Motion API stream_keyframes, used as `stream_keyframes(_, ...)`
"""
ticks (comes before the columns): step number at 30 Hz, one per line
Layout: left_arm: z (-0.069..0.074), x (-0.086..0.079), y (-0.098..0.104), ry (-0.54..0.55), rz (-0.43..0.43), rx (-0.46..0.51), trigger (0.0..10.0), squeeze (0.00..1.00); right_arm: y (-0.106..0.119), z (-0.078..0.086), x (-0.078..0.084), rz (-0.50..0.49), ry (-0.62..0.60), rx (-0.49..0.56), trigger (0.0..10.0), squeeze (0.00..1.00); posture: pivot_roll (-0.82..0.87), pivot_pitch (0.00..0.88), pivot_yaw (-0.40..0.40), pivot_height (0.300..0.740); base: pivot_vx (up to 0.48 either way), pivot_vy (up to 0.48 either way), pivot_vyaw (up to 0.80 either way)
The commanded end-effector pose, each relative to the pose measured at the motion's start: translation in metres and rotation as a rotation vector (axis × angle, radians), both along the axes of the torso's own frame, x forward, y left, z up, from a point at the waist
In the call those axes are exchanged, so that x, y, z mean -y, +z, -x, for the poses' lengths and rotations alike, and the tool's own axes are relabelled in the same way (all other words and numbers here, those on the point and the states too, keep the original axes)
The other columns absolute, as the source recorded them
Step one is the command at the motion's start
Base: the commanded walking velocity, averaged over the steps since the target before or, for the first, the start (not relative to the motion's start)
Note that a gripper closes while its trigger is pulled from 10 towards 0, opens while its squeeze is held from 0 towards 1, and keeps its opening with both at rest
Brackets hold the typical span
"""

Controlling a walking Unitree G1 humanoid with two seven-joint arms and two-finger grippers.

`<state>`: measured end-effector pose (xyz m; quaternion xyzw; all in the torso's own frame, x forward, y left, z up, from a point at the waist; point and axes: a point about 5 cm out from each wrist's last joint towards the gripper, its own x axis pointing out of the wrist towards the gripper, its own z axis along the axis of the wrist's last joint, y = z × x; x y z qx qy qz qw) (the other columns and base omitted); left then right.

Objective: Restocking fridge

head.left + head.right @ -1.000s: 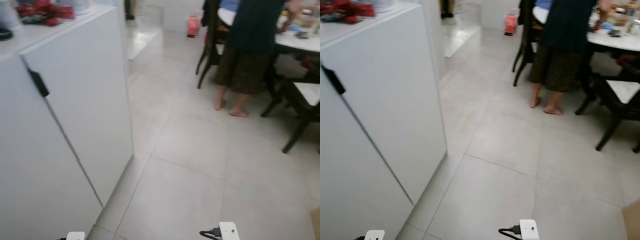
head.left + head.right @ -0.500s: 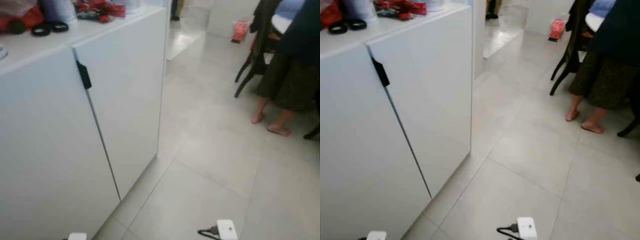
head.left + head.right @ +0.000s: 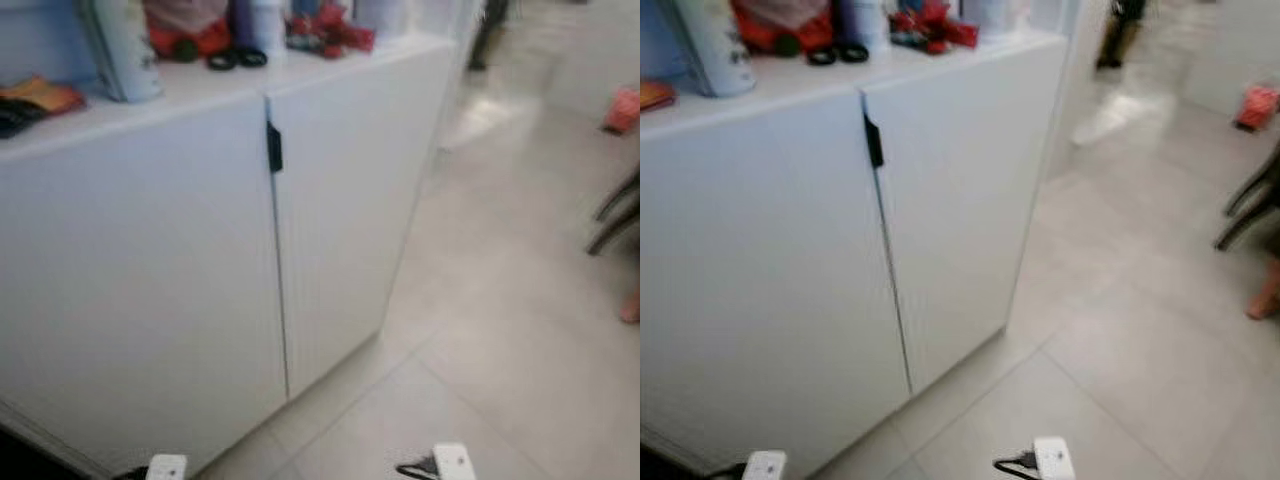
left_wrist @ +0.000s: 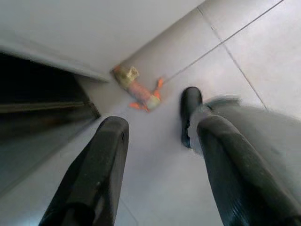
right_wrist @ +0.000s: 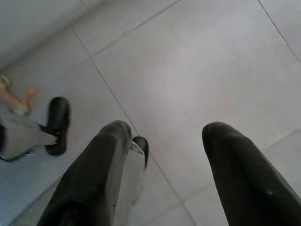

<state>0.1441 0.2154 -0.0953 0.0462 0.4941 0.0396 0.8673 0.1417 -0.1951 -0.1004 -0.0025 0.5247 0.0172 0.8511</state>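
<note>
Both hands hung idle at sides, fingers spread, nothing held: left hand (image 4: pixel 157 174), right hand (image 5: pixel 164 174). No fridge or stock identifiable. White cupboard (image 3: pixel 330 220) ahead of left hand; stiff door, best taken by black handle (image 3: pixel 273 147). Items on worktop (image 3: pixel 190 90) blurred.

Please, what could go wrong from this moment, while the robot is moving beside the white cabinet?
1. A small orange toy lies on the floor tiles close to the robot's foot; it could step on it and slip.
2. The white cabinet is very near, so a turning arm might hit its door or black handle.
3. The head views are blurred, so the robot may misjudge where things stand. Both grippers, left and right, hang open and empty.
</note>
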Motion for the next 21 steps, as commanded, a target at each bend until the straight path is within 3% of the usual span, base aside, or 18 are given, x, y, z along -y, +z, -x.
stream_keyframes(1, -0.0005, -0.008, 0.0018, 0.007, -0.017, 0.002, 10.0, 0.0, 0.0015, -0.0067, -0.0082, -0.018, 0.014, 0.019, 10.0, 0.0, -0.12, 0.0, -0.049, 0.74, 0.0, 0.0, 0.8)
stream_keyframes(21, -0.0001, -0.0057, 0.0011, 0.009, -0.007, -0.002, 10.0, 0.0, 0.0013, -0.0057, -0.0048, 0.001, -0.003, 0.017, 10.0, 0.0, -0.12, 0.0, -0.06, 0.74, 0.0, 0.0, 0.8)
